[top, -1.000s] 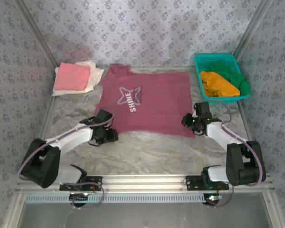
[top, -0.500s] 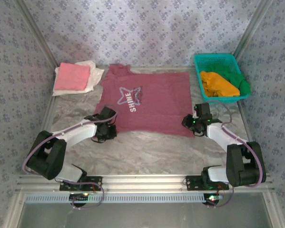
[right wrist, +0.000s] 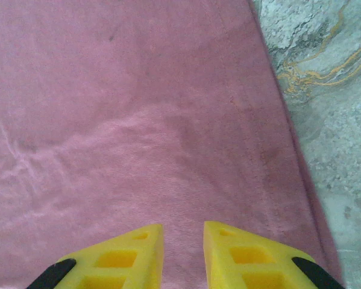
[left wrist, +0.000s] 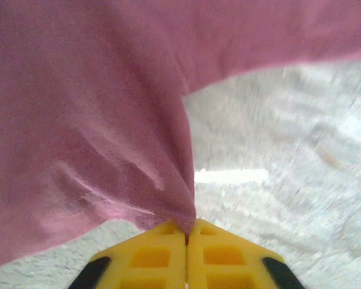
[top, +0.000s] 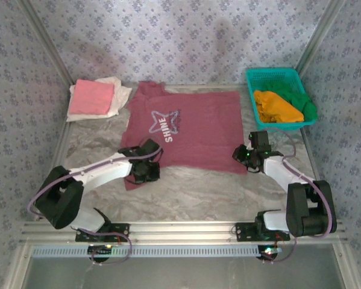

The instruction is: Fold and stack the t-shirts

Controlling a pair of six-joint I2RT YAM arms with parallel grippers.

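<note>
A maroon t-shirt (top: 192, 129) with a white star and "SHINE" print lies spread across the middle of the marbled surface (top: 198, 195), as two robot arms work its near edge. The left gripper (left wrist: 187, 232) has its jaws pressed together on a pinch of the near-left hem, with cloth rising from the surface in a tented ridge. The right gripper (right wrist: 183, 232) hovers over the near-right corner, its jaws apart and holding nothing, with the side hem just to their right. At the far left, a folded pink tee (top: 91, 98) rests on a cream tee (top: 119, 90). At the far right, a teal basket (top: 270, 72) holds an orange tee (top: 276, 107) and a green tee (top: 308, 108). The first fold of the maroon shirt appears to be only starting. To do it well, the right jaws should likely settle onto the corner and bite both layers close to the hem. The two arms would then need to lift level and travel together, keeping the edge taut so the cloth neither sags nor bunches.
</note>
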